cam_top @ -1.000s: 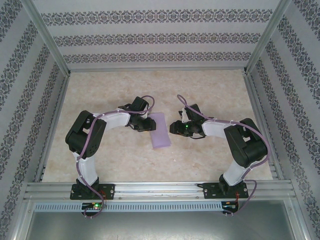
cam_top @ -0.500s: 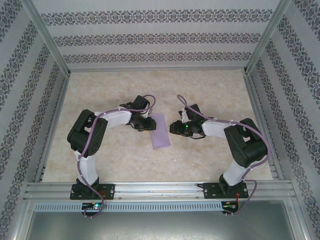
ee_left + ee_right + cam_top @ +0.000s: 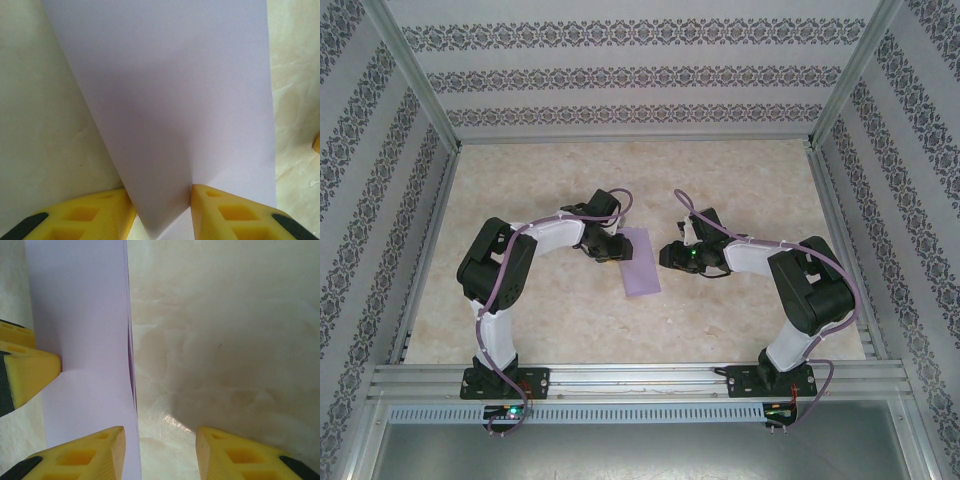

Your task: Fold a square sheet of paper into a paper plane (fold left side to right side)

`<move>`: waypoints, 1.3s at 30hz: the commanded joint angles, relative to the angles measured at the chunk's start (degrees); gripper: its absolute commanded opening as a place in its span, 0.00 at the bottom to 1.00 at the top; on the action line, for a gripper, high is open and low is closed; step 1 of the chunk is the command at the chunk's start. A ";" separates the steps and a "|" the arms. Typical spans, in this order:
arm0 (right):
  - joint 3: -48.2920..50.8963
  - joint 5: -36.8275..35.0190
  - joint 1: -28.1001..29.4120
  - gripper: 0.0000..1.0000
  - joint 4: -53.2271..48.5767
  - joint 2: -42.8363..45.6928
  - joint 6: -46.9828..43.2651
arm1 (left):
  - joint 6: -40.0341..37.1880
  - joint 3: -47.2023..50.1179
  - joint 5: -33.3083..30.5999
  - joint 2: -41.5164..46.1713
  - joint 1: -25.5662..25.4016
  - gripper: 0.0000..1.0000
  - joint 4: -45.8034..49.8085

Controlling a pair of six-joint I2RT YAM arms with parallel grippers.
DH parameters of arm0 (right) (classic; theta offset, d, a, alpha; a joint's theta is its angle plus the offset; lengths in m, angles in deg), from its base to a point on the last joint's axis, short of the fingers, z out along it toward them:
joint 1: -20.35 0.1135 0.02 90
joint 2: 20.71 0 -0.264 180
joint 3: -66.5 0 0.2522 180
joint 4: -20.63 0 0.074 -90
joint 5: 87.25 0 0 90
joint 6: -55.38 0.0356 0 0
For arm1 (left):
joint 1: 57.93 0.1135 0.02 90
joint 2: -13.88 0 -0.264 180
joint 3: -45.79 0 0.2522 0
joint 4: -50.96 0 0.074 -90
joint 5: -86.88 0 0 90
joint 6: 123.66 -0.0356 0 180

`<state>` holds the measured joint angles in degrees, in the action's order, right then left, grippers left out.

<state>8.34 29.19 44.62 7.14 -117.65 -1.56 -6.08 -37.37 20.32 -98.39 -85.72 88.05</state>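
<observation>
Beige table (image 3: 570, 320), folded sheet (image 3: 641, 262), L claw (image 3: 161, 192) touching, R claw (image 3: 159, 432) beside.

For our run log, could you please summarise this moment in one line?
paper: folded, flat on table | left end effector: open, on paper | right end effector: open, beside paper's edge

The sheet of paper (image 3: 641, 262), at the middle of the top view, is plain pale lavender and unmarked. The table (image 3: 750, 180) beneath it is marbled cream and beige. The walls (image 3: 620, 75) along the upper edge and both sides are white with bands of dark grey floral ornament. The left arm (image 3: 490, 262) and right arm (image 3: 810, 285) are black with white links, and purple cables (image 3: 498, 285) run along them. The left gripper (image 3: 161, 202) and right gripper (image 3: 160, 440) have yellow fingers with black patches at the lower corners of the wrist views. A green light (image 3: 692, 256) glows on the right arm's wrist. The frame rail (image 3: 640, 378) is silver.
</observation>
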 commanded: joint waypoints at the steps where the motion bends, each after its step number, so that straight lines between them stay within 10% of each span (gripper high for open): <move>1: -0.33 1.01 0.56 0.42 0.43 0.66 0.60 | -1.84 3.13 -8.12 -7.70 -0.94 0.39 1.88; 23: -1.01 2.74 1.33 0.41 1.36 0.58 1.45 | -2.61 2.36 -10.28 -8.85 -1.31 0.39 3.27; 39: -3.89 8.62 5.16 0.04 7.63 -5.08 5.39 | -2.52 2.45 -10.91 -9.02 -1.38 0.39 3.39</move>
<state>5.85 35.85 49.12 12.74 -121.50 3.12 -6.50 -38.51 18.52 -98.95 -86.42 89.60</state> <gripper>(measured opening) 0.057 0.387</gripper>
